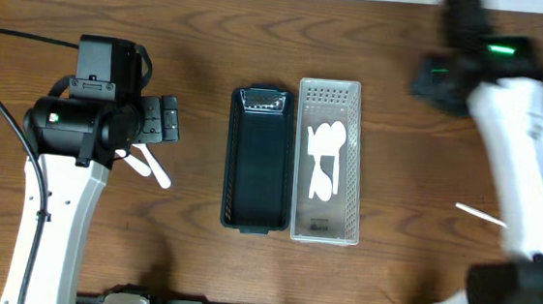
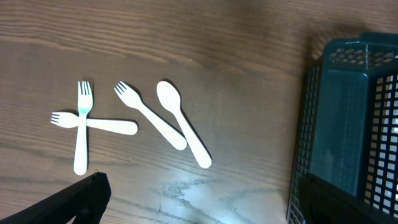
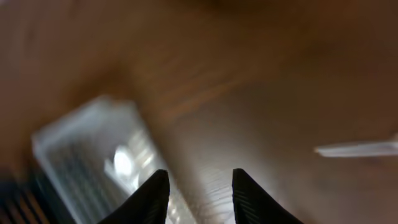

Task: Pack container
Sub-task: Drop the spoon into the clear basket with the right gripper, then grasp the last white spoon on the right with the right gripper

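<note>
A dark mesh container (image 1: pixel 257 170) and a clear container (image 1: pixel 297 203) stand side by side mid-table. White spoons (image 1: pixel 324 161) lie in the clear one. My left gripper (image 1: pixel 162 119) is open and empty above several white utensils (image 1: pixel 149 167). The left wrist view shows two crossed forks (image 2: pixel 81 124), another fork (image 2: pixel 149 115) and a spoon (image 2: pixel 182 130) on the wood, ahead of the open jaws (image 2: pixel 199 208), with the dark container (image 2: pixel 348 124) to the right. My right gripper (image 1: pixel 432 82) is blurred at the far right. In its wrist view the jaws (image 3: pixel 196 186) are open and empty.
A single white utensil (image 1: pixel 480 215) lies on the table to the right of the clear container, partly under my right arm. It also shows in the right wrist view (image 3: pixel 360 148), with the clear container (image 3: pixel 81 149) blurred at the left.
</note>
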